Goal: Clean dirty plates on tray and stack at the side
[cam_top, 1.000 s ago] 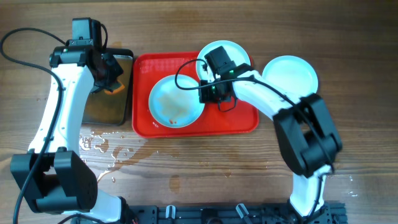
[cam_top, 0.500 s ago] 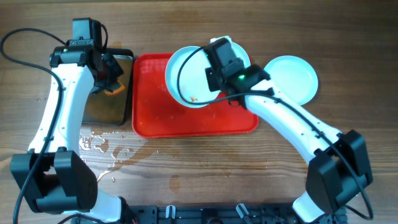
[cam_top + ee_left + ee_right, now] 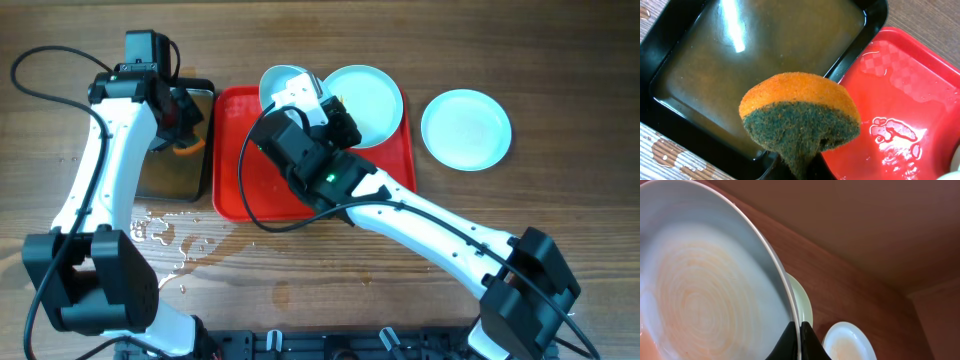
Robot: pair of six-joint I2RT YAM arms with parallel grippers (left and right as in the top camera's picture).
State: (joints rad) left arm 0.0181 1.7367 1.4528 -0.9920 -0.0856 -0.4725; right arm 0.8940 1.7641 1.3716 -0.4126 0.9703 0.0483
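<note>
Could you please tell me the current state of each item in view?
held plate: lifted, tilted, sauce-smeared, pinched by right gripper.
second plate: flat on red tray.
third plate: flat on table.
sponge: pinched by left gripper, over black pan.
black pan: holds murky water.
red tray: wet.

red tray point(image 3: 228, 120), orange-and-green sponge point(image 3: 800, 115); mint plates point(image 3: 466, 130)

R pincer point(image 3: 798, 331) grips rim of orange-streaked plate point(image 3: 705, 285); 2nd plate point(image 3: 805, 309) behind, 3rd plate point(image 3: 847, 342) beyond.
</note>
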